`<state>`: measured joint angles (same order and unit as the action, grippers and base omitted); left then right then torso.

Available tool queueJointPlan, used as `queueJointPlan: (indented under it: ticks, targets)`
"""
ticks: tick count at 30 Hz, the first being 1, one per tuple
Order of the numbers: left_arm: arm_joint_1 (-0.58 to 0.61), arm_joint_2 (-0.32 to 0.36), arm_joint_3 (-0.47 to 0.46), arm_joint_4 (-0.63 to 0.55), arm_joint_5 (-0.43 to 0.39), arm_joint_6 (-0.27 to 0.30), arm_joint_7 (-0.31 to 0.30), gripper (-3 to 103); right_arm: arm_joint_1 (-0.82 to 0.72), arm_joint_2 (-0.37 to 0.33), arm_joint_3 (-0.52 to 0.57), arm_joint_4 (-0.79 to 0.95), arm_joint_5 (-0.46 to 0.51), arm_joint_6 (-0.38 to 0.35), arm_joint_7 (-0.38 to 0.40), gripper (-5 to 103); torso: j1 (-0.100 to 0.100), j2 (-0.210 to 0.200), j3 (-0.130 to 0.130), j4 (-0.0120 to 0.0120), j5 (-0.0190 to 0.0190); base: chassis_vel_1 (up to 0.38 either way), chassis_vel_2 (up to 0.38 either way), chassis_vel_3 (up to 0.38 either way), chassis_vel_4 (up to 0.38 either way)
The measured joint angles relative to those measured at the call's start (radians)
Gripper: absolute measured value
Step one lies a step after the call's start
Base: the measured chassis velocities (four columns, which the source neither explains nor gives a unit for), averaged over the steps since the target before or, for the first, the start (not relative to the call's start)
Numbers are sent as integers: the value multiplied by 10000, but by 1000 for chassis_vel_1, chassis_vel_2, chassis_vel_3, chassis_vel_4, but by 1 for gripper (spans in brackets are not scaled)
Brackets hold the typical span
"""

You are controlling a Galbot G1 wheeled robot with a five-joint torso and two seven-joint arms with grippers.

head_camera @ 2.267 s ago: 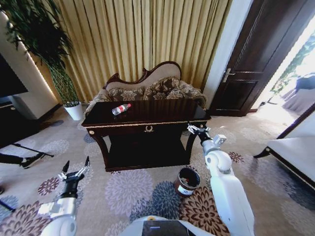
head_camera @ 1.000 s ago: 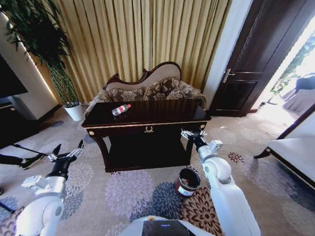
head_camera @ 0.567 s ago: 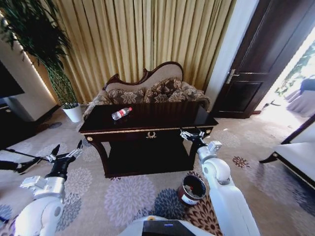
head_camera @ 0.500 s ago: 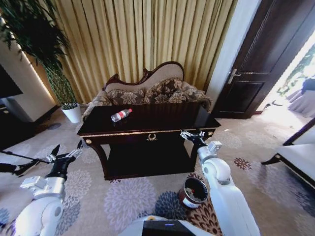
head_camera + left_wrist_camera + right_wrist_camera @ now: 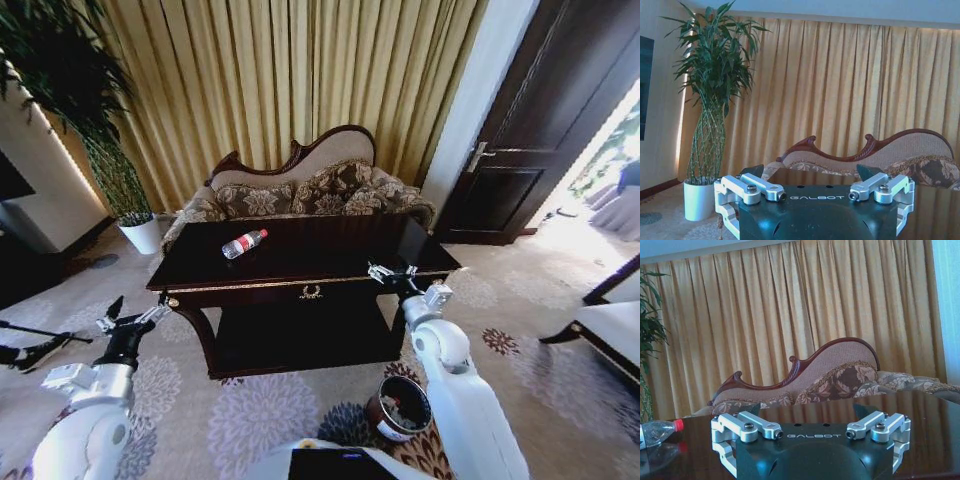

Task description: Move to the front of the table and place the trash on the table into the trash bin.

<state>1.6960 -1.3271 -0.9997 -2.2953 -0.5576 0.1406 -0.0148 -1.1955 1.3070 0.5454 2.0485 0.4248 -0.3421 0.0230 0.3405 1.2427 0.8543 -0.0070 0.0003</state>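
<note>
Both grippers, left gripper (image 5: pixel 132 319) and right gripper (image 5: pixel 391 272), spread wide and empty; that bottle (image 5: pixel 243 243) looks light, slick, squashy, best pinched mid-body.

The table (image 5: pixel 300 262), a wide dark glossy wooden console with gold trim, a gold centre emblem and curved legs, is standing square ahead, its low shelf showing beneath. A clear plastic bottle (image 5: pixel 243 243) with a red cap and label is lying on its side on the tabletop's far left part, cap pointing right and away. The trash bin (image 5: pixel 398 408), a small round reddish-brown bucket with a black rim, is sitting upright on the carpet near the table's right front leg, with pale scraps lying inside.
</note>
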Motion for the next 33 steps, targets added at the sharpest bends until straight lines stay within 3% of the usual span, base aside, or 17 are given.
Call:
queueJointPlan:
  ticks: [26, 33]
  targets:
    - [26, -151, 86, 18, 20, -82, 59, 100, -43, 62, -164, 45, -170, 94, -146, 100, 0, 0, 0, 1, -1, -50, 48, 56, -45]
    - [-15, 415, 18, -172, -210, 362, -77, 100, -89, 176, -262, 79, -353, 183, -189, 100, 0, 1, 0, 2, -2, 0, 0, 0, 0]
